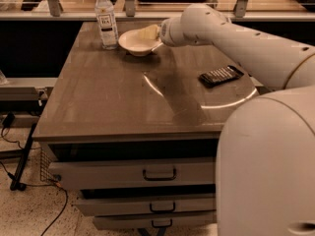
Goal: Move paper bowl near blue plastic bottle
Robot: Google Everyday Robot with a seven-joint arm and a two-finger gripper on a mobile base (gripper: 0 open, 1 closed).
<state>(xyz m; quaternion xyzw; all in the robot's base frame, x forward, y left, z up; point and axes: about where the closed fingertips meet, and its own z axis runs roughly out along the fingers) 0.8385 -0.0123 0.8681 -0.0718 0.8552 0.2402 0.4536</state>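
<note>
**Robot's gripper (153, 33) at rim of paper bowl (137, 43) beside blue plastic bottle (106, 21)**

The paper bowl is seen just right of the upright bottle, at the table's far edge. Whether the jaws are clamped on the rim cannot be told. The slim bottle could be toppled by a sideways nudge, or the bowl dragged off. On the glossy brown table (108, 97) a dark flat device (221, 75) is left; drawers (160, 173) and floor cables (54, 208) are seen below.

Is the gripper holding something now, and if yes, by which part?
That cannot be told. The gripper, at the far end of the table, is at the paper bowl's rim, on the side away from the blue plastic bottle, but whether the jaws are clamped on it is not clear.
</note>
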